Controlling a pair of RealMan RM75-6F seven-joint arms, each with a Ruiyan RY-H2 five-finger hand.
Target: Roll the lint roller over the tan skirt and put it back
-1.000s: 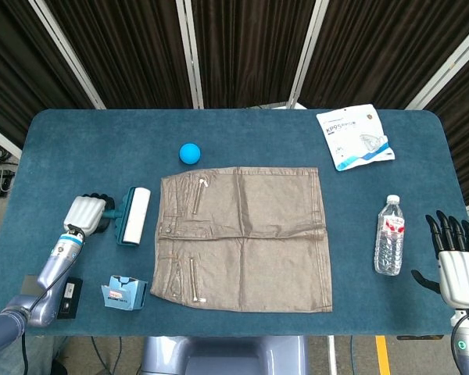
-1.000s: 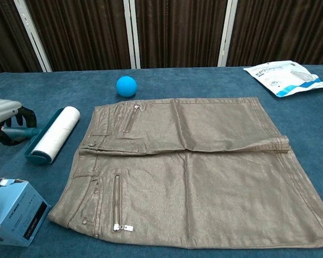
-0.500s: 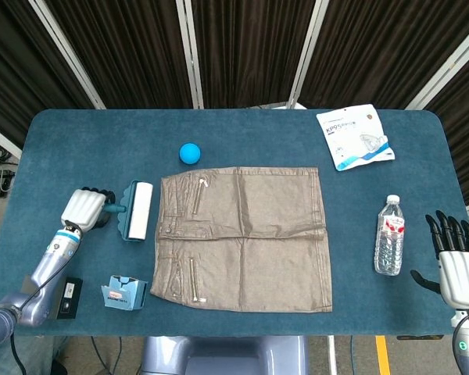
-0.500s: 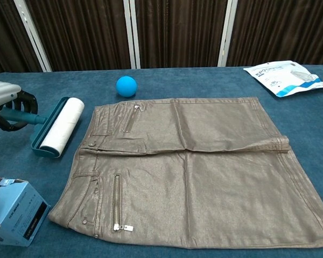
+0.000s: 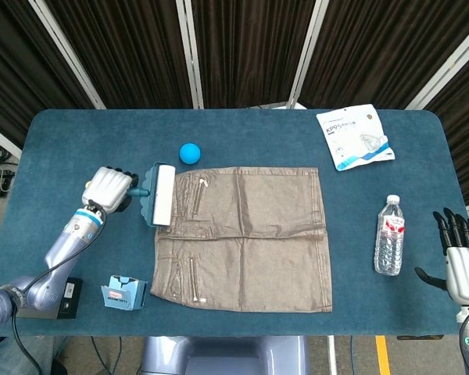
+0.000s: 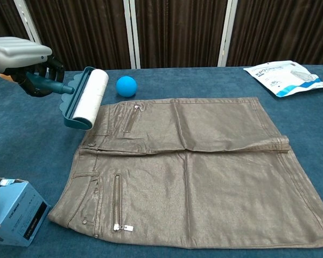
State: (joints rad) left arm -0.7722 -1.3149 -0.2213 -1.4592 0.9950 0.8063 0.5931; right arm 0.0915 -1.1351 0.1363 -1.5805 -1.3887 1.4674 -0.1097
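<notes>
The tan skirt (image 5: 246, 234) lies flat in the middle of the blue table (image 5: 70, 148), waistband to the left; it fills the chest view too (image 6: 204, 172). My left hand (image 5: 108, 189) grips the teal handle of the lint roller (image 5: 161, 195). The roller's white drum is lifted off the table and hangs over the skirt's upper left corner, as the chest view shows for the lint roller (image 6: 88, 98) and the left hand (image 6: 27, 63). My right hand (image 5: 461, 254) hovers above the table's right edge, fingers spread, holding nothing.
A blue ball (image 5: 190, 152) sits just beyond the skirt's top left corner. A water bottle (image 5: 388, 236) lies right of the skirt, a mask packet (image 5: 353, 137) at the back right. A small blue box (image 5: 123, 291) and a black device (image 5: 70, 287) sit near the front left.
My left hand has raised the lint roller off the table and carried it right and away from me, from beside the skirt to over its left corner. The right hand barely moved.
</notes>
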